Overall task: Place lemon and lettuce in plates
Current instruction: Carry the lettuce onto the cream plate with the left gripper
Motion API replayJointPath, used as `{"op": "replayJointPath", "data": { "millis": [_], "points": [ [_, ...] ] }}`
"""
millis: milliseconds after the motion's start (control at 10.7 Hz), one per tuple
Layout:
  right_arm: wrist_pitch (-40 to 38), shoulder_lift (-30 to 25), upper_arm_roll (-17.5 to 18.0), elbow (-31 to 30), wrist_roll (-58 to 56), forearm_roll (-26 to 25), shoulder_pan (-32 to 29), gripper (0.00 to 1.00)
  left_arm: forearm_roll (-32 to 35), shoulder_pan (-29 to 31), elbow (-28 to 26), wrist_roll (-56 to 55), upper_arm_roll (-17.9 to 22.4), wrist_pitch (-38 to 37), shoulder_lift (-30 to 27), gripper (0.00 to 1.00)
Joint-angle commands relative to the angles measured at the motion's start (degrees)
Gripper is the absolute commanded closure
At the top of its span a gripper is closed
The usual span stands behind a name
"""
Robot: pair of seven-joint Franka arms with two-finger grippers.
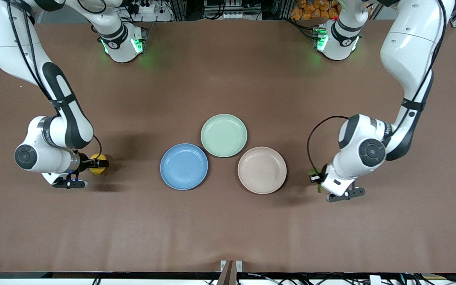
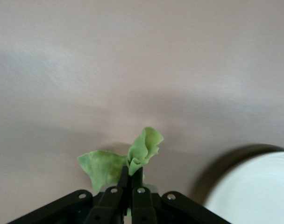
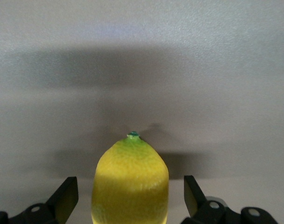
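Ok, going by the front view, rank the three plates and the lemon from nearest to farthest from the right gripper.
From the right gripper, open around the fruit:
1. Lemon, between its fingers, at the right arm's end of the table.
2. Blue plate, the plate closest to that end.
3. Mint-green plate, middle, farther from the front camera.
4. Cream plate, toward the left arm's end.

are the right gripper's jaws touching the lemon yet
Apart. The right wrist view shows the right gripper with jaws open and table visible between each and the small oval yellow lemon.

A brown table [image 1: 228, 221] carries blue [image 1: 184, 166], mint-green [image 1: 224, 135] and cream [image 1: 262, 170] plates and a lemon [image 1: 97, 164].
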Motion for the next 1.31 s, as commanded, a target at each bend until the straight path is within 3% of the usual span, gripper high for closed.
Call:
{"op": "replayJointPath", "data": {
  "millis": [0, 188, 375, 750, 844, 938, 1219],
  "points": [
    [0.51, 0.22, 0.16, -0.15, -0.14, -0.88, 0.23, 0.17, 0.81, 0.03, 0.45, -8.94, -3.78, -1.06, -1.13, 1.00],
    [0.16, 0.22, 0.16, -0.06, -0.05, -0.80, 0.23, 0.49, 0.81, -1.37, 0.90, -13.79, -4.94, -1.06, -1.04, 1.00],
    [-0.02, 0.22, 0.16, -0.06, -0.14, -0.88, 0.23, 0.73, 0.98, -5.13, 0.90, -19.14, -4.94, -0.98, -0.34, 1.00],
    [-2.64, 0.04, 0.25, 1.60, -0.05, -0.80, 0.50, 0.80, 0.98, -9.28, 1.51, -25.93, -4.77, -0.89, 0.45, 1.00],
    [-3.79, 0.04, 0.33, 2.31, -0.05, -0.80, 0.67, 0.80, 0.98, -9.55, 1.51, -27.59, -4.68, -0.89, 0.45, 0.65],
    [-4.14, -0.05, 0.42, 2.75, 0.39, -0.71, 1.54, 0.80, 1.59, -9.55, 1.60, -27.61, -4.42, -0.80, 0.45, 0.01],
    [-4.24, -0.31, 0.60, 3.54, 0.74, -0.01, 3.48, 0.82, 1.77, -9.29, 1.87, -27.35, -4.42, -0.80, 0.10, 0.00]
  ]
}}
